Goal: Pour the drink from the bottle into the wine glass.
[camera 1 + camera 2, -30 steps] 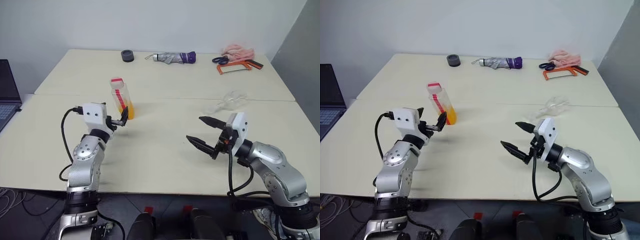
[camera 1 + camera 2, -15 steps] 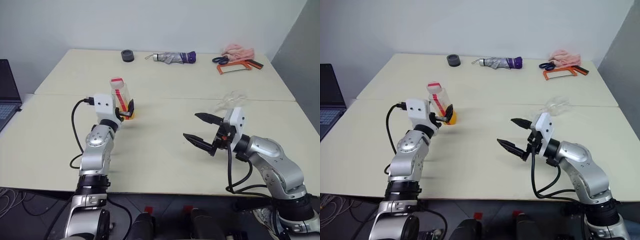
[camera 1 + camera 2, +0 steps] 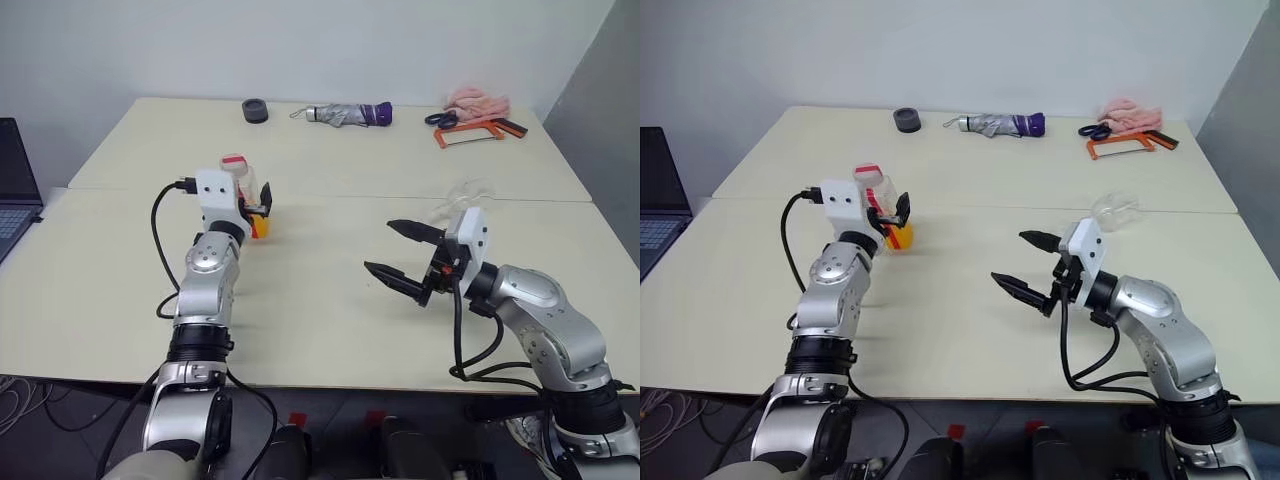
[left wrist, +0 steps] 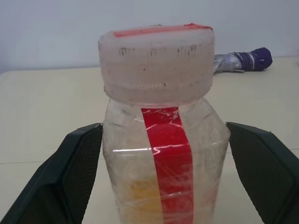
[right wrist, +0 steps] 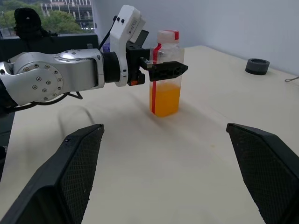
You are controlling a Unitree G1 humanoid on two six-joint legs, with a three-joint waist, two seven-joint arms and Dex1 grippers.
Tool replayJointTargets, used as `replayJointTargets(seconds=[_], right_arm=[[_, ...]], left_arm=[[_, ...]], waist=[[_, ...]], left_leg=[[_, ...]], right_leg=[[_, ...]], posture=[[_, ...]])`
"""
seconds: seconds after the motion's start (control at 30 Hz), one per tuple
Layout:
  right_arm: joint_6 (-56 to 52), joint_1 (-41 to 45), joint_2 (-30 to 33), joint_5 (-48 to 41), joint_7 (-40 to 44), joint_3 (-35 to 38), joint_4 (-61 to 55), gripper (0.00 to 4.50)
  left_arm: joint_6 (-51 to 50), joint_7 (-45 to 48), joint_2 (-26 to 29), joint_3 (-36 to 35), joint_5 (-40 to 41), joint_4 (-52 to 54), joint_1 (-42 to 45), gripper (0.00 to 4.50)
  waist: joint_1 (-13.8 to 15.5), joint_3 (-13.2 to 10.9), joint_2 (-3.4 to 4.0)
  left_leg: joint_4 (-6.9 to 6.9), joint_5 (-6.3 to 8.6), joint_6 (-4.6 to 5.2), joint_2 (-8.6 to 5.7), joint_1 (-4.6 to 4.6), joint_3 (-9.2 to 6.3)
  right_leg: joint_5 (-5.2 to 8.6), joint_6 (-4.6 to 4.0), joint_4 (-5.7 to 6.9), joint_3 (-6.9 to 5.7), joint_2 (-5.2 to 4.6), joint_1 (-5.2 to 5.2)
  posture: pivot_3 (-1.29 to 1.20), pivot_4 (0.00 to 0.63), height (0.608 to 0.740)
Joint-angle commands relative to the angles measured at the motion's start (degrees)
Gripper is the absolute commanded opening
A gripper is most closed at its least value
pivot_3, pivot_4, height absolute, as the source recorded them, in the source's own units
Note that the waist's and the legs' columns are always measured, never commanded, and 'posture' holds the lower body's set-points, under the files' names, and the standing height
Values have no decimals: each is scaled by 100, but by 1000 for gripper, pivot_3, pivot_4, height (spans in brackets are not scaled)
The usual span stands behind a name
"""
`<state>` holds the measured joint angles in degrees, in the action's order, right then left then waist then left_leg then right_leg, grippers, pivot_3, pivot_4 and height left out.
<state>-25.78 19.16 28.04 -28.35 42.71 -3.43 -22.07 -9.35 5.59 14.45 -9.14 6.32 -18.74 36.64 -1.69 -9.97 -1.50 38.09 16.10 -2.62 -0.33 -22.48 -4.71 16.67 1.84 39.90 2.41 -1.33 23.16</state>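
Bottle (image 4: 161,130) now between the left fingers (image 4: 79,172), versus a second ago when it stood ahead of the tips. Left gripper (image 3: 255,208) advanced along the surface (image 3: 330,290) toward it; bottle itself not shifted, upright, cap on. Fingers spread wide, one each side of the body below the cap, a visible gap on both sides in the left wrist view, so straddling, not yet gripping. Drink (image 5: 164,99) sits in the lower part of the bottle, orange, level with or just below the finger line.

Right gripper (image 3: 405,260) splayed open, holding nothing, hanging over bare surface, well apart from the bottle, barely moved over the same second. Wine glass (image 3: 1114,211) just beyond the right fingers, on the far side of them, partly hidden by the wrist housing; lying tipped on its side.

Meaning for the task: approach on the bottle looks finished, grasp is the next step. Nothing poured, glass looks empty. Likely needs a squeeze on the bottle body, then cap removal, probably a job for the right fingers, before any tilt. Risk: thin plastic wall, hard squeeze could deform it; off-centre closing could nudge or tip the bottle.
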Motion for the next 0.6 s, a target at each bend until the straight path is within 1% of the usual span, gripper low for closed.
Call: replayJointTargets(seconds=[0.03, 0.6], right_arm=[[-25, 125, -30, -106, -6, 88, -126, 4500], [-76, 277, -140, -117, 47, 94, -40, 4500]], left_arm=[[103, -116, 23, 11, -105, -11, 238, 4437], [-80, -296, 24, 59, -278, -193, 440, 4437]], waist=[[-1, 0, 0], [-2, 0, 0]], left_leg=[[0, 0, 0, 0, 0, 1], [0, -6, -10, -1, 0, 0]], right_leg=[[0, 0, 0, 0, 0, 0], [0, 0, 1, 0, 0, 1]], posture=[[0, 150, 740], [0, 150, 740]])
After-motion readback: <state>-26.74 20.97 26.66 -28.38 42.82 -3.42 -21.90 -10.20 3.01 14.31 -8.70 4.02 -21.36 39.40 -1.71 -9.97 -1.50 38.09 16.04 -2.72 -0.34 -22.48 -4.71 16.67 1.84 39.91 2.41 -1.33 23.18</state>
